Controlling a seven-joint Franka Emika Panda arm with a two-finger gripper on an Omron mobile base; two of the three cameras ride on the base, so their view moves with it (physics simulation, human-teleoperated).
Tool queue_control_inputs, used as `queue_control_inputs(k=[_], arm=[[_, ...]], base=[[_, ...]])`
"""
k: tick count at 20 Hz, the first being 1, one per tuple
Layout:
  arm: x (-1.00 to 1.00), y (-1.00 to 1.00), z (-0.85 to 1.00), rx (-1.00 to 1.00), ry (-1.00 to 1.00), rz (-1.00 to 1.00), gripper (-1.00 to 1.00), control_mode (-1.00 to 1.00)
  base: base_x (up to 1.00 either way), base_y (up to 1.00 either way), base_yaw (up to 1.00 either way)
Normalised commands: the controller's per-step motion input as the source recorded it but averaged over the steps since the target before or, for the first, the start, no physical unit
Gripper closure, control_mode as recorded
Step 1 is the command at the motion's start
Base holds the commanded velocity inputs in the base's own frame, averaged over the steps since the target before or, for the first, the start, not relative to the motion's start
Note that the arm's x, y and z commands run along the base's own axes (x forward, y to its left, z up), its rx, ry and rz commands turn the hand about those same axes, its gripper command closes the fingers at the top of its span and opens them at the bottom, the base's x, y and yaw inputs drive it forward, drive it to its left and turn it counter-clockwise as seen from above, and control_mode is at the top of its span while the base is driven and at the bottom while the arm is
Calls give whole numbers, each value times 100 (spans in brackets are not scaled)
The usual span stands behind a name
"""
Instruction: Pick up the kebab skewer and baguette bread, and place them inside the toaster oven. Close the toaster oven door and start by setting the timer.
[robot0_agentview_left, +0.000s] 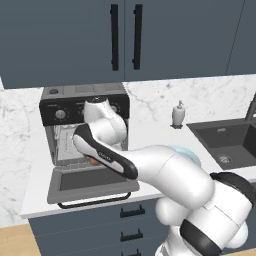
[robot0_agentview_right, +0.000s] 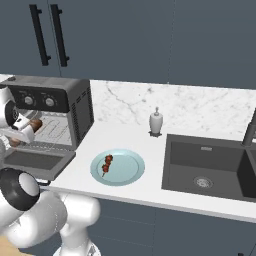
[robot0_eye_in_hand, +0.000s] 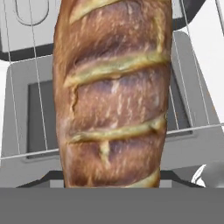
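Golden-brown baguette bread (robot0_eye_in_hand: 113, 94) is looming closest, pinched in the jaws above the toaster oven door (robot0_eye_in_hand: 26, 131) (dropped open) at the toaster oven (robot0_agentview_left: 82, 112) mouth. Kebab skewer (robot0_agentview_right: 107, 165) is lying on the blue plate (robot0_agentview_right: 131, 172) on the worktop (robot0_agentview_right: 150, 150).

Baguette bread (robot0_eye_in_hand: 113, 94) probably hides the hand's fingertips.
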Motion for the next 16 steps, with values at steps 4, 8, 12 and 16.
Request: queue_control_inputs(k=[4, 8, 12, 16], arm=[[29, 45, -6, -9, 0, 3, 100, -100], [34, 37, -16, -3, 5, 0, 100, -100], [59, 17, -13, 0, 0, 0, 100, -100], [41, 31, -25, 0, 0, 0, 100, -100]], base=[[0, 0, 0], [0, 0, 0], [0, 0, 0], [0, 0, 0]])
